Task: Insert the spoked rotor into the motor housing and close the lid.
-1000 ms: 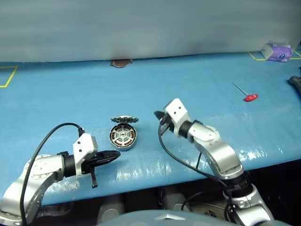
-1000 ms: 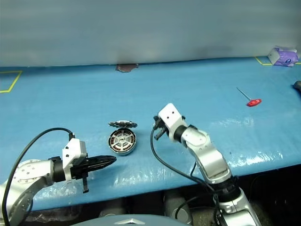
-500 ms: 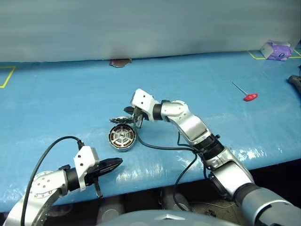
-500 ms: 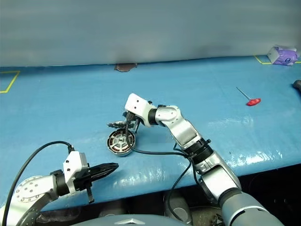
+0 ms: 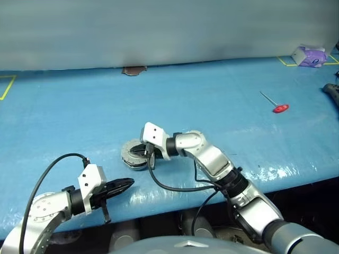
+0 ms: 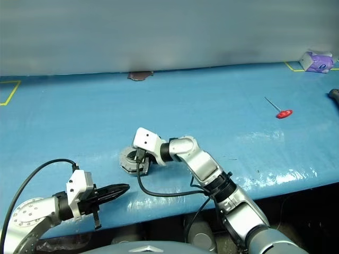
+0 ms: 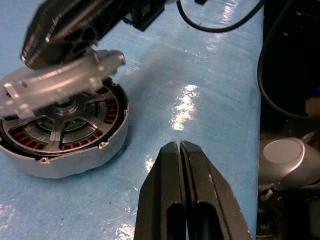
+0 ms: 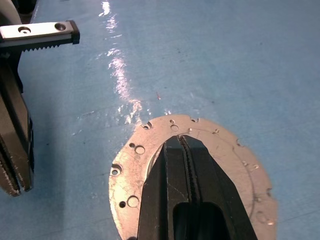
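Here, lid point(image 8: 200, 165) under shut right fingers point(image 8: 187, 185)

The right gripper point(image 8: 181, 145), fingers pressed together, lies directly over the round grey metal lid point(image 8: 235, 165), which sits tilted above the shallow round motor housing with copper-brown windings point(image 7: 70, 132), blocking access from above. Between the shut left gripper point(image 7: 180, 150) and that housing lies bare blue table covering point(image 5: 222, 100). Well beyond the right gripper lies a red-handled thin tool point(image 5: 275, 105).
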